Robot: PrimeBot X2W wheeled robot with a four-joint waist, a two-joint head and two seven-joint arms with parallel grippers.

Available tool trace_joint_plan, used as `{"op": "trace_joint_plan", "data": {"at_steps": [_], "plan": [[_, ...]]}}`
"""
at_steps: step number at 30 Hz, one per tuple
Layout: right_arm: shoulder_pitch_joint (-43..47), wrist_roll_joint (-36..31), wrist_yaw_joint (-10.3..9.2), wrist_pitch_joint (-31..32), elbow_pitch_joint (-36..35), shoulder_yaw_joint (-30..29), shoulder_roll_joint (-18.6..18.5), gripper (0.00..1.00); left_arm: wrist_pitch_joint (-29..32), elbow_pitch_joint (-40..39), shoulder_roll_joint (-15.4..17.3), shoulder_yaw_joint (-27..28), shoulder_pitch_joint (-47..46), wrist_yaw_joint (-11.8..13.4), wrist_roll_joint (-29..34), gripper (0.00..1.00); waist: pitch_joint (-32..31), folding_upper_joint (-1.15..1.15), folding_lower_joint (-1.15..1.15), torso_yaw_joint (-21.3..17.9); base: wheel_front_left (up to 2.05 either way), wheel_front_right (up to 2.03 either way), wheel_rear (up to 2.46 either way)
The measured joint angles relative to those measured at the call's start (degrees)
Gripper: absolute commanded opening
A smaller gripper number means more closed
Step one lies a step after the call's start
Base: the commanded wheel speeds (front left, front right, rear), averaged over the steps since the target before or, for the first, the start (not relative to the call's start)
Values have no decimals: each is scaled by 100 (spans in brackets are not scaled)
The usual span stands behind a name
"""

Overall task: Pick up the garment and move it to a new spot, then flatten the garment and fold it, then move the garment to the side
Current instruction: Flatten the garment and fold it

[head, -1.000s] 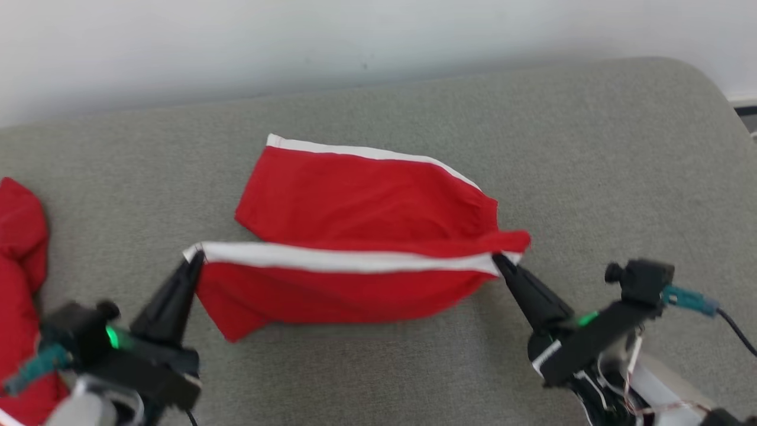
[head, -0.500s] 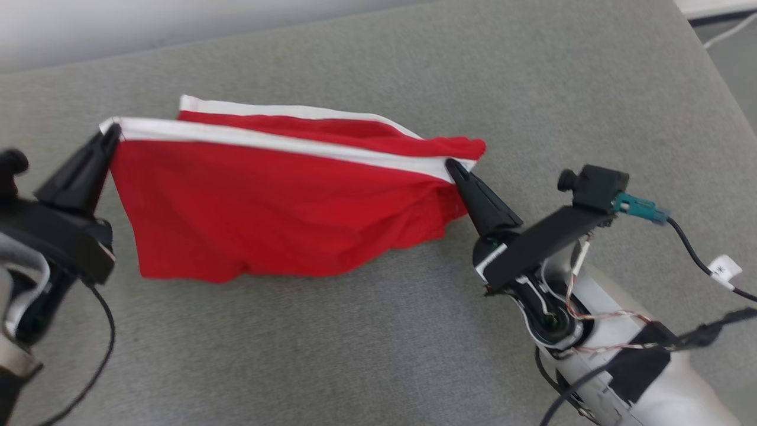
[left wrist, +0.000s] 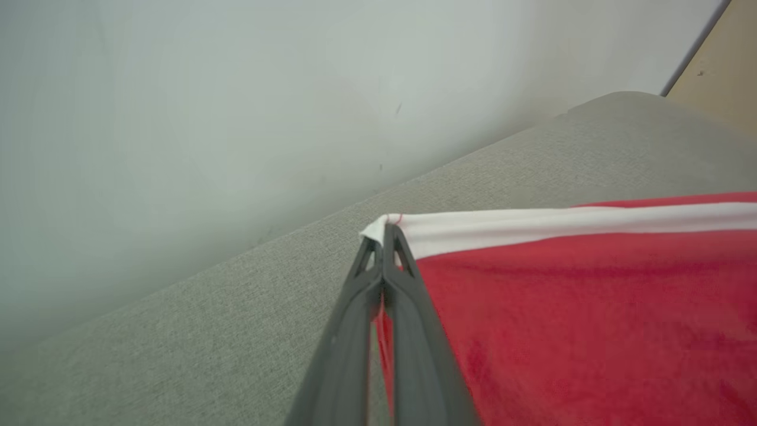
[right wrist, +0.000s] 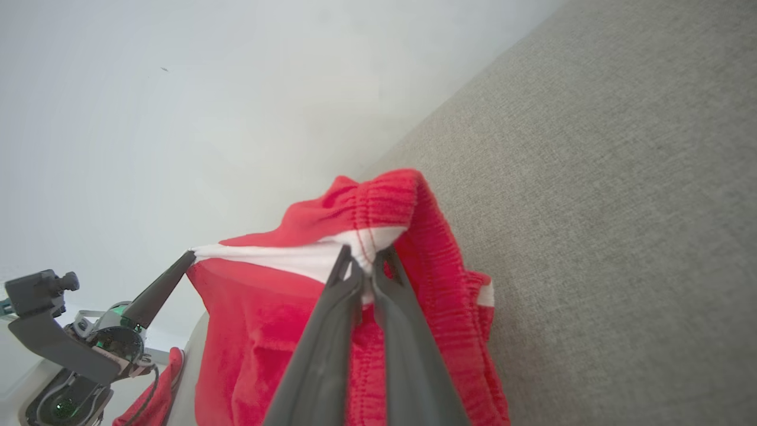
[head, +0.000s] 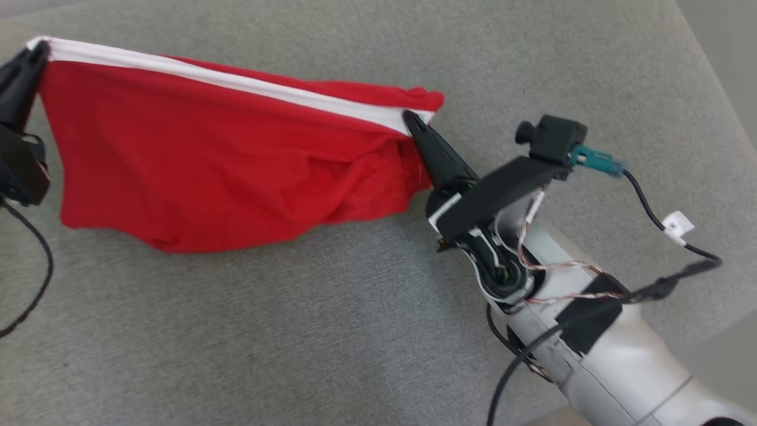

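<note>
The garment (head: 201, 154) is red shorts with a white side stripe, stretched between my two grippers and hanging above the grey cushion. My left gripper (head: 36, 52) at the head view's far left is shut on the stripe's hem corner; in the left wrist view its gripper (left wrist: 384, 234) pinches the white corner of the garment (left wrist: 591, 307). My right gripper (head: 411, 118) is shut on the waistband end of the stripe. In the right wrist view that gripper (right wrist: 365, 260) clamps the ribbed waistband of the garment (right wrist: 366, 207), with the left gripper (right wrist: 188, 255) seen across the cloth.
A wide grey upholstered surface (head: 295, 331) lies under the cloth, with a pale wall (left wrist: 177, 118) behind it. Another red cloth (right wrist: 151, 396) lies beside the left arm in the right wrist view. Cables (head: 662, 231) trail from my right arm.
The head camera has swung right and down. Both grippers have carried the stripe edge back over the far half, so the shorts now hang as one doubled sheet.
</note>
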Motion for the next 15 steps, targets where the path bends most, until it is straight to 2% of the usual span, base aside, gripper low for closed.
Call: {"op": "trace_joint_plan", "data": {"at_steps": [8,9,10,11,15], "plan": [[-381,57,0,-135,464,175,242,0,-168,686,-16,-489,-271,0,-96,0,237,1,0,-163,0,0,0],[-418,51,0,-160,501,211,250,5,-225,746,-13,-553,-293,0,-103,3,251,0,0,-166,0,0,0],[-448,27,0,-186,541,243,255,40,-280,794,-22,-610,-329,0,-109,37,256,0,0,-160,0,0,0],[-470,20,0,-229,575,264,258,98,-337,834,-40,-657,-355,0,-132,100,256,0,0,-147,0,0,0],[-503,-73,0,-311,719,405,198,100,-582,976,-132,-849,-376,1,-285,100,190,0,-1,-84,0,0,0]]}}
